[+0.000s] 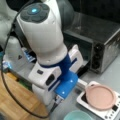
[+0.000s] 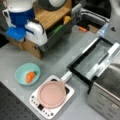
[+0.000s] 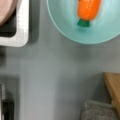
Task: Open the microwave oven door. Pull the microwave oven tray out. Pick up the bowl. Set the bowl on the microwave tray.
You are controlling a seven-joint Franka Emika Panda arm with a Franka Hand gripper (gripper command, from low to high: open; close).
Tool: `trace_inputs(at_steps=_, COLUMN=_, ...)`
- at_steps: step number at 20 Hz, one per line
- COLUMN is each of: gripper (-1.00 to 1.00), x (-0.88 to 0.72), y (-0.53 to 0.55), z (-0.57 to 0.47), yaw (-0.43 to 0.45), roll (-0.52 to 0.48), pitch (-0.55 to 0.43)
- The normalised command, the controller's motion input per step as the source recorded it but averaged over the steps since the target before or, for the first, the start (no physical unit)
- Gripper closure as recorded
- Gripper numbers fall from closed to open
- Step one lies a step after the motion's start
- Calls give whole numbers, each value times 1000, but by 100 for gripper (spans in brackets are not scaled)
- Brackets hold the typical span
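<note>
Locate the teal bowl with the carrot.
The round teal bowl holding an orange carrot sits on the grey counter at a front view's left, just left of the white slab with the pink dish.

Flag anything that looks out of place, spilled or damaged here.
Nothing stands out. The microwave oven door lies open and flat, the bowl sits upright on the table with a carrot inside, and nothing has spilled. The gripper is in view.

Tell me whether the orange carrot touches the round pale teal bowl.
Touching. In the wrist view the orange carrot lies inside the round pale teal bowl, resting on its floor; a front view agrees.
</note>
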Motion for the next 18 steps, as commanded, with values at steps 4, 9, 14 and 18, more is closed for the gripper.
trace_inputs(at_steps=4, gripper=-100, x=406, y=-470, z=4, yaw=197, roll=-92, pitch=129)
trace_inputs(at_steps=9, gripper=-100, x=429, y=-477, z=-26, yaw=187, roll=-70, pitch=116)
trace_inputs(at_steps=14, gripper=-100, x=456, y=-365, z=24, yaw=152, roll=42, pitch=132)
trace_inputs(at_steps=18, gripper=-100, x=479, y=-239, z=78, yaw=122, roll=130, pitch=133)
